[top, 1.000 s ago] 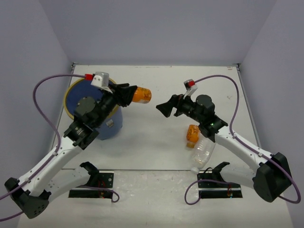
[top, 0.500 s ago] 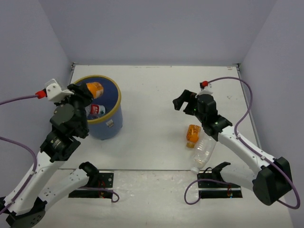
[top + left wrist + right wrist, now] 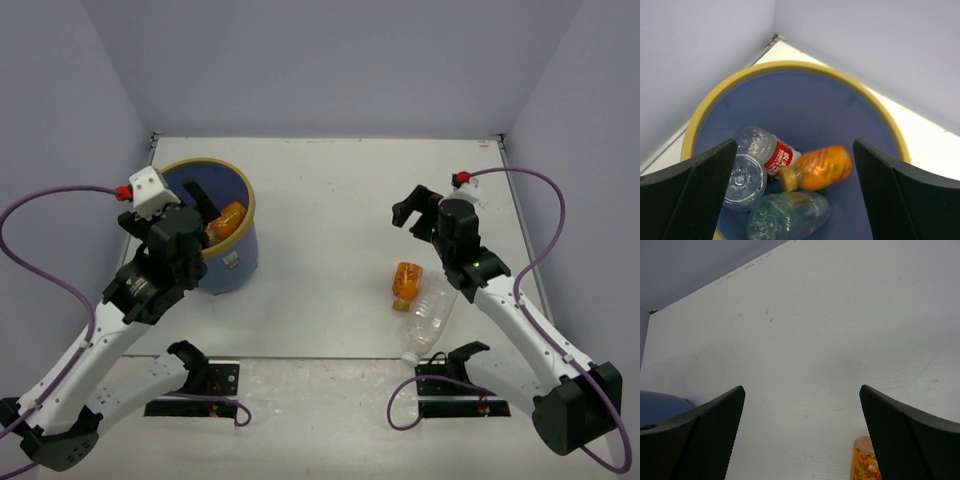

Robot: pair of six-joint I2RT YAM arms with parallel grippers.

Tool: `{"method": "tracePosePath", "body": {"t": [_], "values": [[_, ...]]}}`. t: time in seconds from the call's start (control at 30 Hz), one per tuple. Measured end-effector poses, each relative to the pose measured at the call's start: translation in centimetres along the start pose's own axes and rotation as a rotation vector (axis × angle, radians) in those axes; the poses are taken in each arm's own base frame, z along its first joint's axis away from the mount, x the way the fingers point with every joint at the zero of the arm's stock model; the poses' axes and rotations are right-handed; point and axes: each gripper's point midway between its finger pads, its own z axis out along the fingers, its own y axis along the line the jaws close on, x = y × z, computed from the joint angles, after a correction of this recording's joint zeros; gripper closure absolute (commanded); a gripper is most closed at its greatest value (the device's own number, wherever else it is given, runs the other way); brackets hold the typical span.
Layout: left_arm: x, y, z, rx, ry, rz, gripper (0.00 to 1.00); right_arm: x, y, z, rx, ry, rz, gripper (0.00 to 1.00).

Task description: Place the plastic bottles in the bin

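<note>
Freshly dropped, one orange bottle lies in the bin under my left claw, now spread apart. Nearest me on the right, a clear bottle lies on the table, a second orange bottle just beside it; beyond, my right claw hangs wide apart.

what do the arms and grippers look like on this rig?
Left arm and right arm: white links, black joints and bases. A purple cable runs to each wrist, ending in a red plug. White camera block on the left wrist. Left gripper and right gripper: black wedge-shaped fingers, fine mesh texture.
</note>
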Motion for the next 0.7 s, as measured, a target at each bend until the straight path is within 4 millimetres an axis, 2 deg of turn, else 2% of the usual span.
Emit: {"method": "tracePosePath", "body": {"t": [0.07,0.13,0.23,0.33,0.43,0.5,0.63,0.7], "values": [[-1.2,-0.8,-0.6,0.071,-0.011,-0.049,0.0,-0.4,-0.2,-0.5,0.004,-0.012,-0.005,0.01],[-2.1,-2.5,-1.2,0.18,-0.014,-0.074,0.0,-1.0,-0.6,-1.0,0.022,-0.036,-0.006,0.01],[-2.8,-6.3,-1.9,0.365,-0.007,-0.079,0.0,-2.3,-1.8,-1.9,0.066,-0.088,0.007,0.01],[-1.9,-11.0,-2.3,0.532,0.035,-0.055,0.0,-3.3,-2.9,-2.6,0.102,-0.13,0.022,0.01],[0.8,-15.9,-2.9,0.676,0.108,-0.006,0.0,-3.4,-4.0,-2.9,0.131,-0.146,0.035,0.01],[3.7,-18.7,-3.9,0.757,0.167,0.038,0.0,-3.2,-4.7,-3.0,0.151,-0.147,0.044,0.01],[9.2,-23.3,-8.0,0.943,0.262,0.094,0.0,-2.8,-5.7,-3.0,0.176,-0.144,0.064,0.01],[11.7,-25.0,-9.7,1.02,0.294,0.102,0.0,-2.8,-6.0,-3.2,0.183,-0.151,0.083,0.01]]}}
